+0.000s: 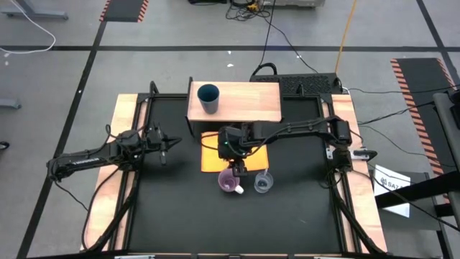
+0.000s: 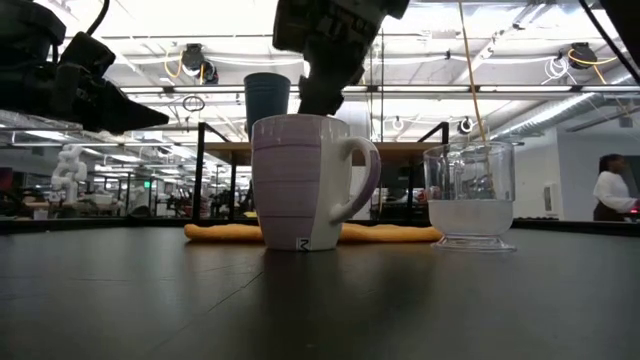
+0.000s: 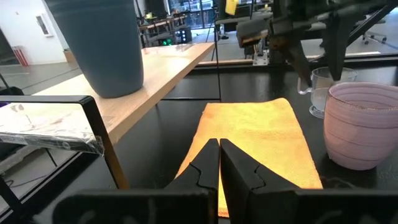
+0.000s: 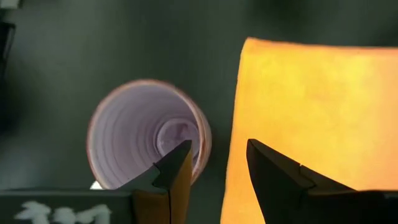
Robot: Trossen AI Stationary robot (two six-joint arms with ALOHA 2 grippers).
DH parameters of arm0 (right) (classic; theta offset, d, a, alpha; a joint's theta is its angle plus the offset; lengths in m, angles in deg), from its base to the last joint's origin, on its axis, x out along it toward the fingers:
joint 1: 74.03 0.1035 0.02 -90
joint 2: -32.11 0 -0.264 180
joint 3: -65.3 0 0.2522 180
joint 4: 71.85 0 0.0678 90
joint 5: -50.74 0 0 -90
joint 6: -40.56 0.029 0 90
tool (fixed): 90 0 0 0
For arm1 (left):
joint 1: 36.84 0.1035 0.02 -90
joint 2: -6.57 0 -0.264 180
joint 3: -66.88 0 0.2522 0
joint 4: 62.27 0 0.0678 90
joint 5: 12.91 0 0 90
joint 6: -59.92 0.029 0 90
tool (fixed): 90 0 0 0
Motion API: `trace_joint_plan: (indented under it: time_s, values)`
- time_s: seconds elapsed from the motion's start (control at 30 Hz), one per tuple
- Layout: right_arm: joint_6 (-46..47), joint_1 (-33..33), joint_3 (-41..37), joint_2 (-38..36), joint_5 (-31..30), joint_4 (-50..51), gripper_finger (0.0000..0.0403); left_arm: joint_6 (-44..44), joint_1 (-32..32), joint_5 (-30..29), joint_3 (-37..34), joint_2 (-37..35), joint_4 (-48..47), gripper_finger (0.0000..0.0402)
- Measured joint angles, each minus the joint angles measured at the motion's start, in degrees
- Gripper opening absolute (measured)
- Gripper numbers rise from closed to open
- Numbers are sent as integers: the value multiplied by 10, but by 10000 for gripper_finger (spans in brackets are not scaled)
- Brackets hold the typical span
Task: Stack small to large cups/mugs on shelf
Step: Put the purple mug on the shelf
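I count three empty cups: blue tumbler (image 1: pixel 208 98) on shelf (image 1: pixel 251 104), lilac mug (image 1: pixel 229 180), clear cup (image 1: pixel 263 183); right gripper (image 4: pixel 217 163) parted narrowly above, left gripper (image 3: pixel 219 163) closed.

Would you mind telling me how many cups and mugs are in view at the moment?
3. The blue tumbler stands on the wooden shelf. The lilac mug and the clear cup stand side by side on the table, just in front of the orange cloth. None seems hidden.

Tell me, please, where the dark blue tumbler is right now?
In the high view, the dark blue tumbler stands upright on the left part of the wooden shelf, behind the orange sheet.
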Motion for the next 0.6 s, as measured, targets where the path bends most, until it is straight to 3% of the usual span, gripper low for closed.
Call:
trace_joint_plan:
  time_s: [0.6]
  values:
    - [-4, 20, 24, 9, -4, 14, 146, 2, 0, 0, 0, 14, 0, 17]
